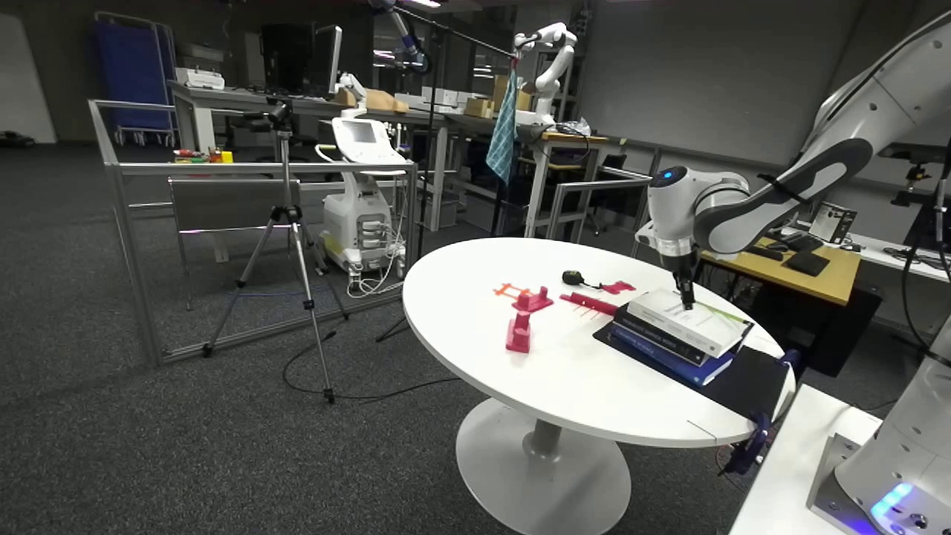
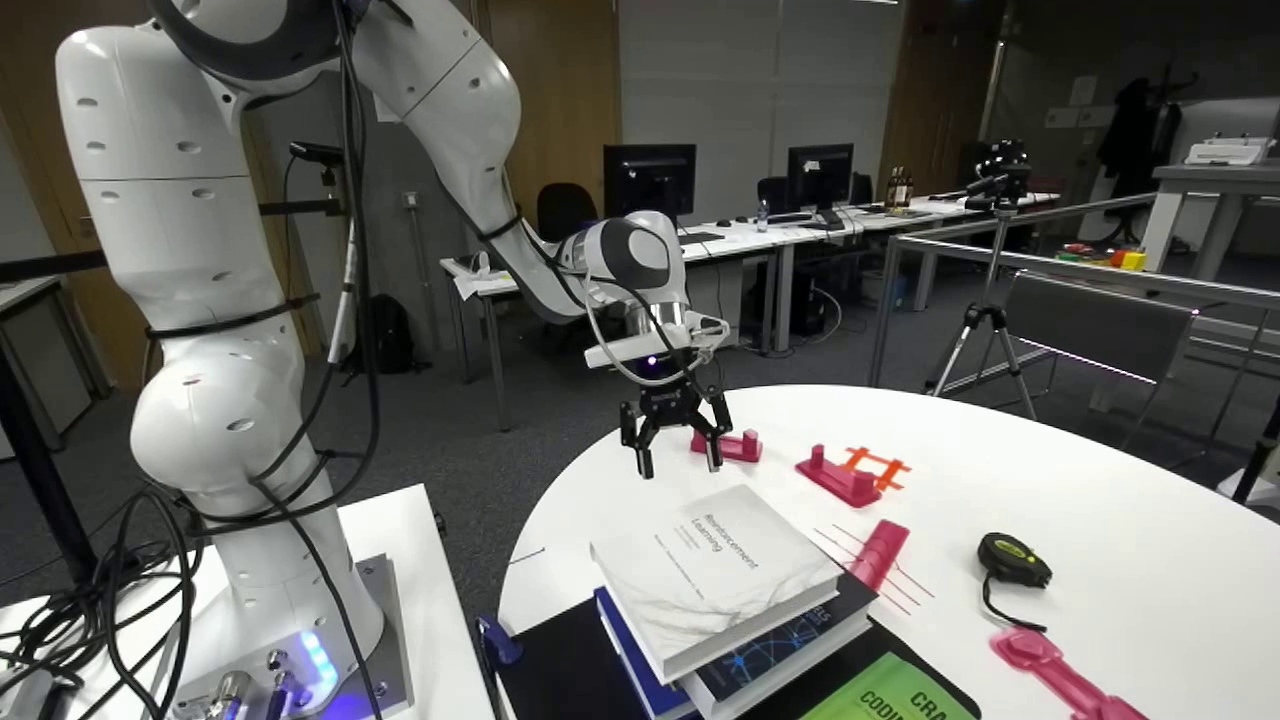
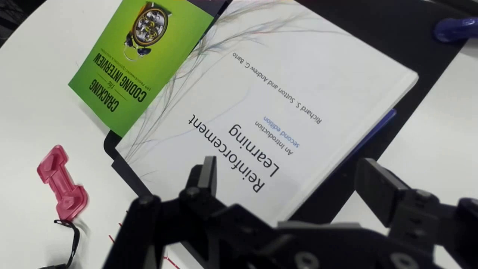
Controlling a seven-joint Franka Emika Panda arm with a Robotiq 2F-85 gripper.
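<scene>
Our claw (image 3: pixel 289 168) is spread wide, holding nothing, with the white book (image 3: pixel 254 97) in the middle of the wrist view, atop a dark book (image 2: pixel 778 646). We'd twist square to the white one's edge before easing lower tbh.

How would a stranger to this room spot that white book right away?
On the round table, find the black mat and its stack of books. The white book lies on top. Unlike the dark book and blue book beneath, its pale cover reads Reinforcement Learning.
</scene>
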